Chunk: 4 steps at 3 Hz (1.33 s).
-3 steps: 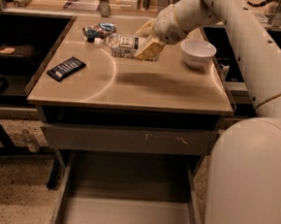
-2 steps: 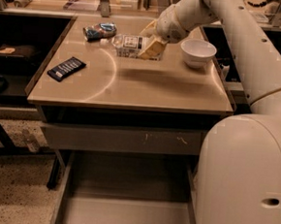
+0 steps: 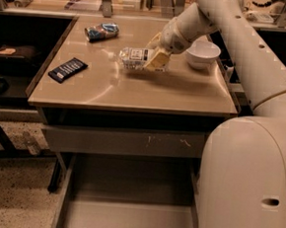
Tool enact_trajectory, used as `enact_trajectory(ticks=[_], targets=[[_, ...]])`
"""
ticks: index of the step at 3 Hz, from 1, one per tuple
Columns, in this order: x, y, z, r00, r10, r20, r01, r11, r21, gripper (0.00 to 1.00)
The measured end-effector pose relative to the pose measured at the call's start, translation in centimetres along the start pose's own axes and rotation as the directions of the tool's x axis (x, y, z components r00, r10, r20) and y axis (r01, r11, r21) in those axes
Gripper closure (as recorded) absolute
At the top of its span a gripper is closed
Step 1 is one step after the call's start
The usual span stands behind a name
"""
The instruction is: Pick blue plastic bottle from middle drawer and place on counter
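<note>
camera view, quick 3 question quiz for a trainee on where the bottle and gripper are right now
1. True or false: the blue plastic bottle lies in the middle drawer.
2. The gripper is at the bottle's: A cap end, B base end, C nowhere near it.
3. Fill in: beside the gripper on the counter stands a white ____.

Key: 1 false, it is held on its side just above the counter. 2 B. 3 bowl.

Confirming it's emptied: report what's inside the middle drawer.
Middle drawer shows bare floor; the robot's body covers its right side. Jaws sit at the blue plastic bottle just above the counter.
</note>
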<state>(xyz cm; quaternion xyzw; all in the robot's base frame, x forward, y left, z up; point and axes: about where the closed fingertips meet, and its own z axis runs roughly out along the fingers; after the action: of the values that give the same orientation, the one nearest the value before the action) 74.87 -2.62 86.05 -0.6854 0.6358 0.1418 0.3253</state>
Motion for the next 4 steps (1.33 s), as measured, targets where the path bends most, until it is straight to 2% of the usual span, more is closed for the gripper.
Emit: enact_trajectory(ticks=[1,2,4], targets=[[1.25,0.73,1.33,1.000,0.013,-0.024,-0.014,0.9997,-0.020,1.00],[1.42,0.88,1.62,1.000,0.015,-0.028,-0.016,0.9996,-0.024,0.86],[1.42,0.88,1.63,1.000,0.015,-0.028,-0.016,0.9996,-0.025,0.39]])
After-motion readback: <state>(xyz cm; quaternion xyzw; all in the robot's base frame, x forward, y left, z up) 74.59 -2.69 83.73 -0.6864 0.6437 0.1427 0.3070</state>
